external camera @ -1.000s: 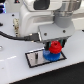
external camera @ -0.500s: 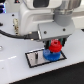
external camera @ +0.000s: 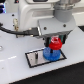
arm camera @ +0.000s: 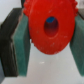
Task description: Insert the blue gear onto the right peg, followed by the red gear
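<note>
red gear held above the seated blue gear

the end effector (external camera: 55, 42) is clamped on the red gear (external camera: 55, 44), right of centre in the exterior view, directly over the blue gear (external camera: 52, 53). the blue gear lies on the grey plate (external camera: 36, 58) on the white desk (external camera: 15, 70). in the wrist view the teal pads (arm camera: 21, 47) press both sides of the red gear (arm camera: 50, 26), blue showing through its centre hole.

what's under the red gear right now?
The blue gear sits directly beneath the red gear, on the grey plate. The end effector grips the red gear. The right peg sticks up through the blue gear.
</note>
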